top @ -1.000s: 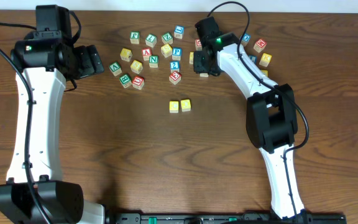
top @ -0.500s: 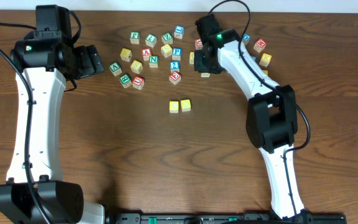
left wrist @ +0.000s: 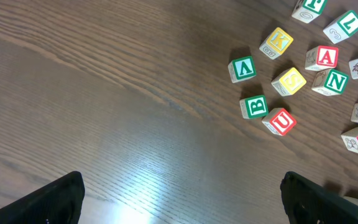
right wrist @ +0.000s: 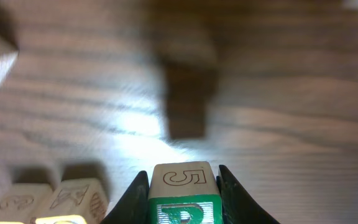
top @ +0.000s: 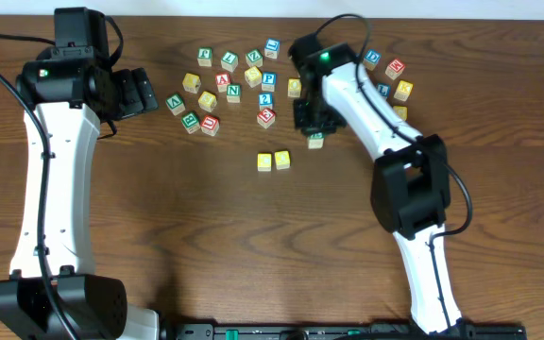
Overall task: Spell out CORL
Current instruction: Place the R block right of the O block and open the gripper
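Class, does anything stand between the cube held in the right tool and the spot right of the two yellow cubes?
Nothing visible does. The green-lettered cube, gripped by the right tool, is just right of the two yellow cubes; only bare table lies between.

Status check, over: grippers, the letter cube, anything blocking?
Left gripper open, parked beside the pile. Right gripper shut on green-letter cube, lifted. Path to yellow pair unobstructed.

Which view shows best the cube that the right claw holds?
Right wrist: the cube is close, its green letter and a 5 visible. Overhead shows a small bit; left wrist, nothing.
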Available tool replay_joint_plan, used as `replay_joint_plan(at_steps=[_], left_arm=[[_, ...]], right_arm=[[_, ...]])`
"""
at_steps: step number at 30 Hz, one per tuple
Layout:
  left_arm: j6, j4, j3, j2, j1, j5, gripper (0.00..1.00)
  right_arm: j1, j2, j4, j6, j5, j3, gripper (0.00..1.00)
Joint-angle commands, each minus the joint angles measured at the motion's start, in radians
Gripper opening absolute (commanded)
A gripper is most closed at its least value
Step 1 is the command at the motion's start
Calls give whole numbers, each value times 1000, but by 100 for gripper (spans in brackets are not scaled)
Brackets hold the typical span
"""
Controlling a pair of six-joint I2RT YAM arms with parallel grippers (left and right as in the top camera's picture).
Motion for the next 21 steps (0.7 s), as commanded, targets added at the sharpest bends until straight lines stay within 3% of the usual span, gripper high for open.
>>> replay_joint_plan(at_steps=[1,21], left_arm=[[20,3,-4,7,2,-12,99],[16,4,-4,7,2,-12,99]], right_arm=[[41,-34,6,12,6,-27,21],[101,-33,19,63,54,-51,23]])
